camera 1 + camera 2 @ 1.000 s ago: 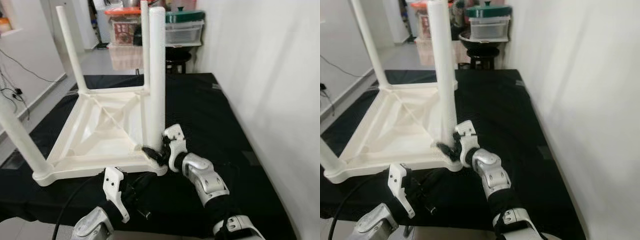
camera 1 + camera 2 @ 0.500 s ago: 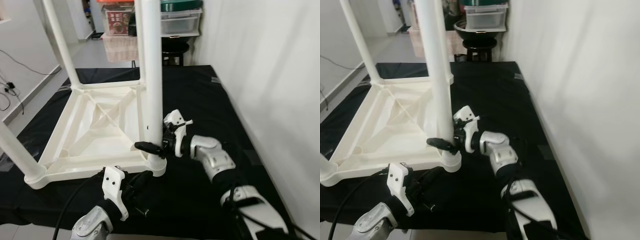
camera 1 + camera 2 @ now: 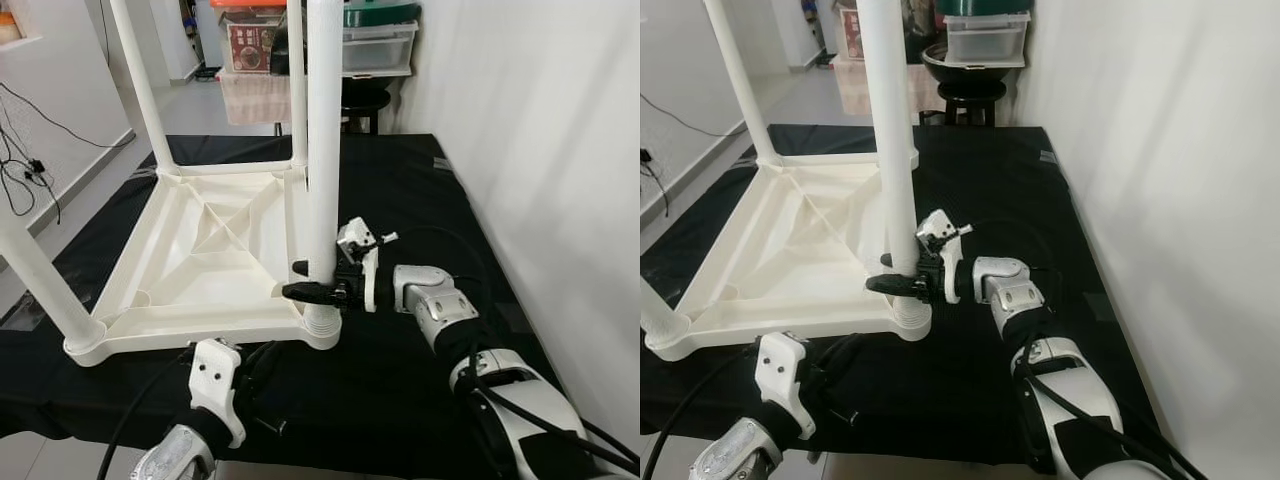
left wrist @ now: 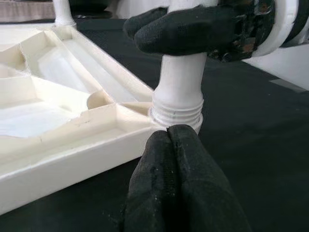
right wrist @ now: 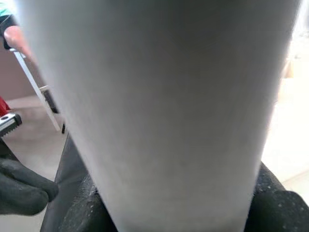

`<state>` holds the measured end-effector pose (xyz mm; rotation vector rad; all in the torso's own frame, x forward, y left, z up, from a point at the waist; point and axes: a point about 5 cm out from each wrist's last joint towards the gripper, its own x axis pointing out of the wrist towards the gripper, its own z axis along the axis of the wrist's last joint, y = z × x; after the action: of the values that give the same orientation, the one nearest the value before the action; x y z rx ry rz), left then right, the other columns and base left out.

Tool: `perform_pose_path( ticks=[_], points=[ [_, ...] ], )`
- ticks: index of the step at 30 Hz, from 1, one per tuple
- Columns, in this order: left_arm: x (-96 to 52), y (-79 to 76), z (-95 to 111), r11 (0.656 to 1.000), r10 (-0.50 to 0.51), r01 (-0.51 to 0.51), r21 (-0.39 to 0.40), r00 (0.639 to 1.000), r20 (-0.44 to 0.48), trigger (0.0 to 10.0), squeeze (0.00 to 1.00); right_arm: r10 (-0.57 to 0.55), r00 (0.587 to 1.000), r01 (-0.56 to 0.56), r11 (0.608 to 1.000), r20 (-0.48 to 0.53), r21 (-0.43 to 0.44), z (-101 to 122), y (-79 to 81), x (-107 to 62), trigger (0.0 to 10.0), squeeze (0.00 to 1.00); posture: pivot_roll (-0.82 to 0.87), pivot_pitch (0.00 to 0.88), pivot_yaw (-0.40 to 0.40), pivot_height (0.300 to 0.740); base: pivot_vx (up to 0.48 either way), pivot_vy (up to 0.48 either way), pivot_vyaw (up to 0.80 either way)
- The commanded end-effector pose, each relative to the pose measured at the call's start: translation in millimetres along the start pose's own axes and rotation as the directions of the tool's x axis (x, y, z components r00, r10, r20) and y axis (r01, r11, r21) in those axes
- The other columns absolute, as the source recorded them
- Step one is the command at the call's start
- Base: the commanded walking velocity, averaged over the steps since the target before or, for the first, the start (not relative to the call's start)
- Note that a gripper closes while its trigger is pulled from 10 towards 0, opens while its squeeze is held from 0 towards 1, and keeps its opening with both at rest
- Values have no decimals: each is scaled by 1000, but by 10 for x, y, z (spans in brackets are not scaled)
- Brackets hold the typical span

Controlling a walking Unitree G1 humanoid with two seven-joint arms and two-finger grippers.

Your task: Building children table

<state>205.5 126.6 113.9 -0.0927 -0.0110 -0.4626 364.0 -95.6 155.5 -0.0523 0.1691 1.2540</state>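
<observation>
Here, a white plastic children's table (image 3: 200,270) lies upside down on a black cloth (image 3: 420,220), its underside ribs facing up and its legs pointing at the ceiling. The table sits toward nine o'clock of the cloth, with a white wall (image 3: 540,150) running along the three o'clock side.

The right gripper (image 3: 312,282) reaches in from three o'clock and clasps the near leg (image 3: 323,140) low on its shaft, just above the threaded collar where that leg meets the table's corner socket. One black finger passes in front of the leg and the other behind it, so the fingers are closed around the leg. In the right wrist view the leg (image 5: 159,111) sits tight between the two black pads (image 5: 277,208).

The left gripper (image 4: 176,179) hovers low at six o'clock, just in front of the same corner, near the collar but apart from it. Its two fingers are pressed together and hold nothing.

Three further legs stand upright at the other corners: one at twelve o'clock (image 3: 296,85), one at eleven o'clock (image 3: 143,85) and one at eight o'clock (image 3: 35,275). Beyond the cloth, at twelve o'clock, stacked storage boxes (image 3: 375,45) rest near a dark stool (image 3: 362,100).
</observation>
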Motion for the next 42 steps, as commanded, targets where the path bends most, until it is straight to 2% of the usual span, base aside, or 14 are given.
perform_pose_path(
  ticks=[1,5,7,12,17,18,21,22,28,29,39,40,41,42],
  points=[
    [-3,-13,2,1000,3,-3,6,1000,4,10000,0,-36,999,36,999,-16,39,-122,-20,-88,0,0,28,0,3,740,0,0,0],
    [-1,-11,-19,1000,-3,3,5,1000,-3,10000,0,-227,971,229,973,-71,25,-229,-63,-132,0,0,9,0,4,740,0,0,0],
    [-17,-3,-27,1000,-3,3,4,1000,-8,10000,0,-491,863,495,869,-121,6,-400,68,-59,0,0,-5,0,5,740,0,0,0],
    [-20,11,-17,1000,-6,6,4,1000,-11,10000,0,-560,821,567,822,-112,49,-513,533,95,0,0,-5,0,17,740,0,0,0],
    [-26,3,-18,1000,5,-5,-21,1000,-6,10000,0,-521,847,525,851,-105,13,-378,317,158,0,0,-19,0,6,740,0,0,0],
    [-49,-3,-5,999,13,-13,-33,1000,-2,10000,0,-535,836,540,842,-123,11,-375,276,156,10000,0,-19,0,6,740,0,0,0],
    [-89,-15,12,999,21,-21,-49,1000,0,10000,0,-530,841,534,845,-112,9,-338,241,154,10000,0,-23,0,15,740,0,0,0],
    [-168,-56,29,998,30,-30,-59,1000,-3,10000,0,-486,870,489,872,-83,21,-248,210,155,10000,1000,-20,0,22,740,0,0,0],
    [-336,-203,24,996,34,-35,-86,999,-19,10000,0,-327,945,328,945,30,-19,73,161,87,10000,1000,-16,0,28,740,0,0,0],
    [-329,-204,9,995,44,-45,-83,999,-17,10000,0,-291,956,292,956,45,-30,136,139,57,10000,0,-16,0,28,740,0,0,0],
    [-283,-187,-22,994,70,-70,-85,998,2,10000,0,-41,997,44,998,61,-55,268,26,34,10000,0,2,0,12,740,0,0,0],
    [-287,-179,-25,993,77,-77,-91,997,4,10000,0,3,999,0,999,55,-43,247,35,36,1647,0,0,0,15,740,0,0,0],
    [-287,-179,-25,993,77,-77,-91,997,4,10000,0,3,999,0,999,55,-43,247,35,36,1647,0,0,0,15,740,0,0,0],
    [-288,-174,-26,992,82,-81,-96,997,7,10000,0,33,999,-31,999,42,-38,219,42,34,0,0,0,0,15,740,0,0,0]
  ],
)
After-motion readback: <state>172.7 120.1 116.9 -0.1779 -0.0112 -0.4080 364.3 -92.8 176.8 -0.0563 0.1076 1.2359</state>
